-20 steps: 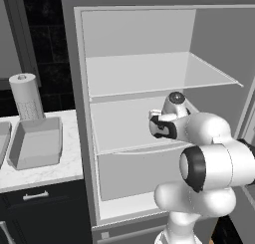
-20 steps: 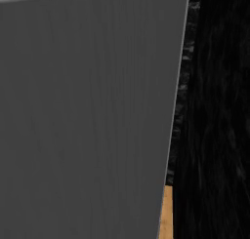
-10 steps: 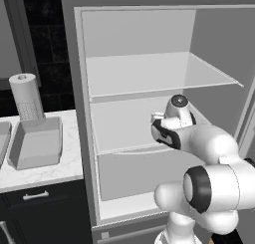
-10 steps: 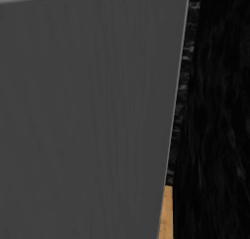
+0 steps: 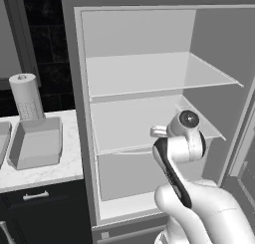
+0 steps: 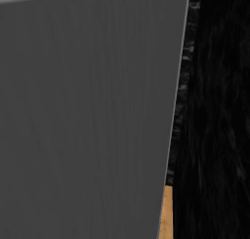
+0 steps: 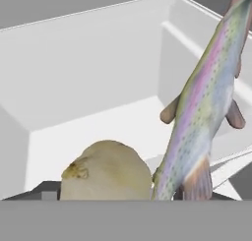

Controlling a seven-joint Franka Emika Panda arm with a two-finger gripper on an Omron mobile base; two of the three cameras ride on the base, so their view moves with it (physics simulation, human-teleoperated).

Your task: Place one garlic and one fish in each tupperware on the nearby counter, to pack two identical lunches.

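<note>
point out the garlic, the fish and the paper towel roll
garlic (image 7: 106,171), hand view, on its rounded pale top
fish (image 7: 206,102), hand view, on the middle of its pink-striped flank
paper towel roll (image 5: 26,96), left base view, on the middle of its upright side

white arm (image 5: 199,208) bent fwd, wrist turned left

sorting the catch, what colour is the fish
Silvery-green fish with a pink stripe; hand view.

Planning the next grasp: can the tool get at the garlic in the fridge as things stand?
Probably yes. In the hand view the garlic sits right in front of the camera, nothing between; the fish hangs close beside it and might get brushed.
</note>
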